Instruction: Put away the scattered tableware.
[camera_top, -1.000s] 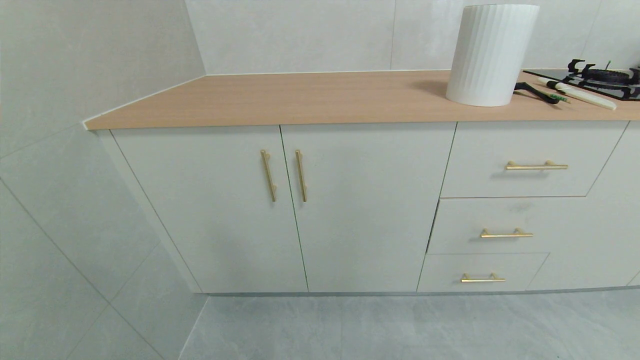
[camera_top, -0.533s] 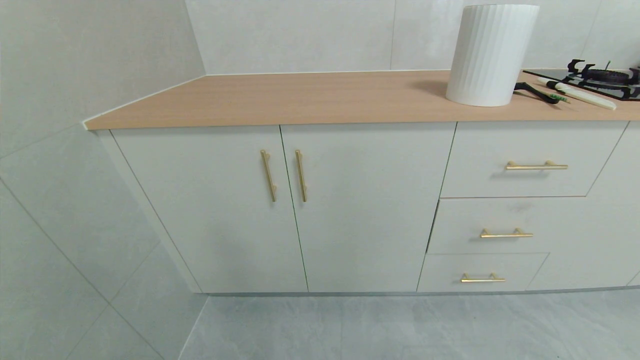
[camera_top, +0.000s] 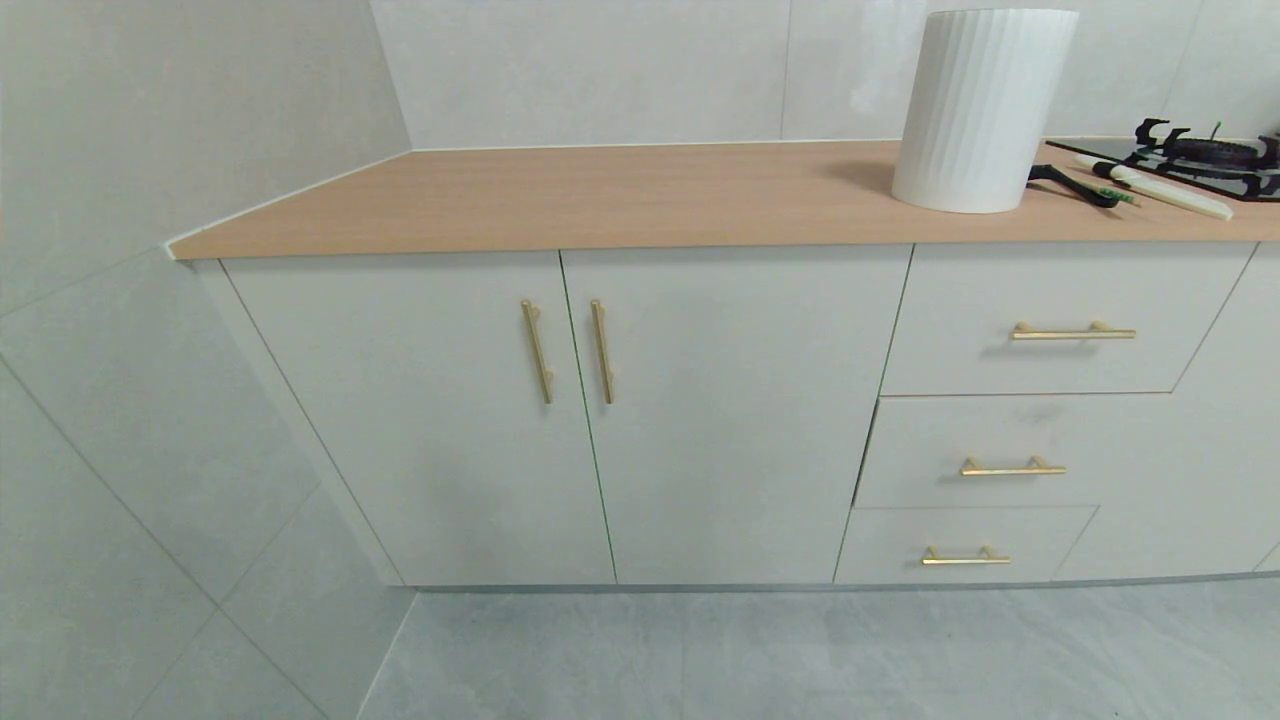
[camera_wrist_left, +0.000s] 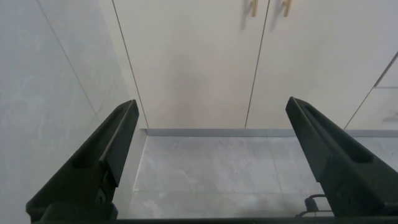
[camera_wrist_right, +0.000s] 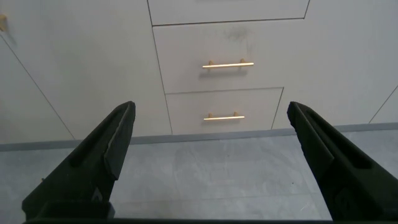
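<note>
Tiled kitchen walls back a wooden bench over pale cupboard doors and drawers. At the bench's right end a black-handled utensil and a long white utensil lie just beside a white ribbed holder, in front of the hob. The left hand and right hand hang low before the cabinet fronts, both released with jaws wide apart and gripping nothing. To do this well, I judge the robot should first square up to that right end, then raise one hand above the bench edge and take a utensil across its handle, clear of the holder's wall.
</note>
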